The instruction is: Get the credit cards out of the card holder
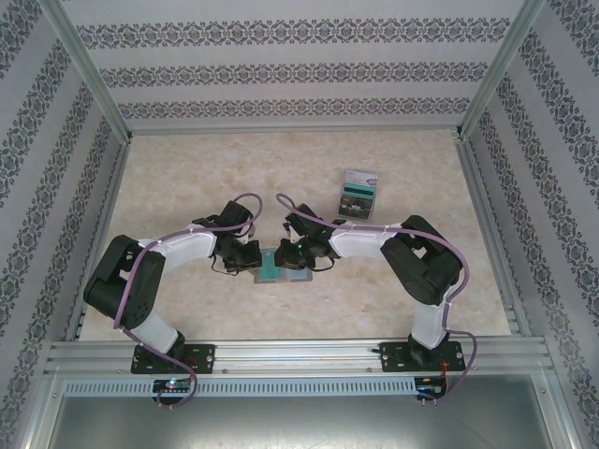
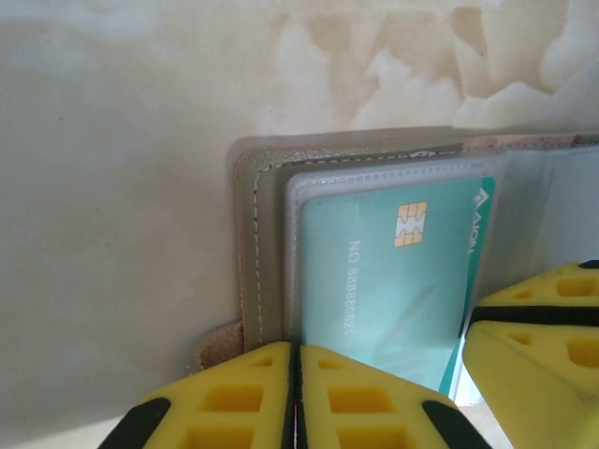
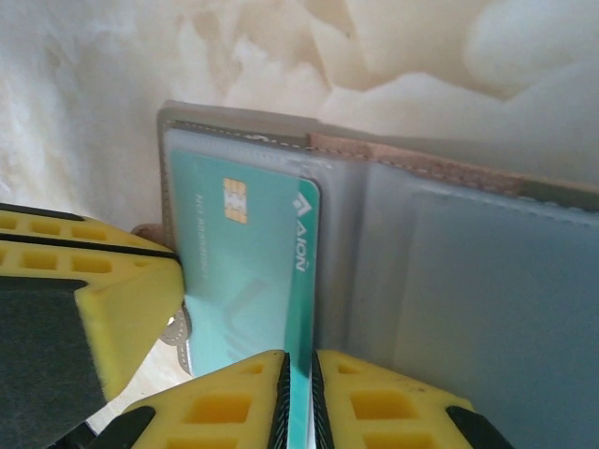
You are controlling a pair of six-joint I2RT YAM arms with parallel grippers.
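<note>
Top: flat card holder point(image 1: 283, 266) lies open on the marbled table point(image 1: 187, 187), with the left gripper point(image 1: 255, 262) and right gripper point(image 1: 304, 257) touching it. A clear plastic case point(image 1: 358, 194) sits beyond it.
Left wrist: the left gripper's yellow pads point(image 2: 234, 402) rest shut over the holder's stitched edge.
Right wrist: the right gripper is part open around the edge of the glossy teal credit card point(image 3: 243, 262).

A beige, marble-patterned tabletop point(image 1: 187, 178) is enclosed on three sides by walls papered in white with bands of grey floral ornament point(image 1: 281, 56). A small clear plastic case with green-and-black contents point(image 1: 359, 193) is laid flat on the tabletop, toward its far right. A silver aluminium rail point(image 1: 299, 354) is fixed along the near edge, with a slotted grey strip point(image 1: 309, 385) just below it.
</note>
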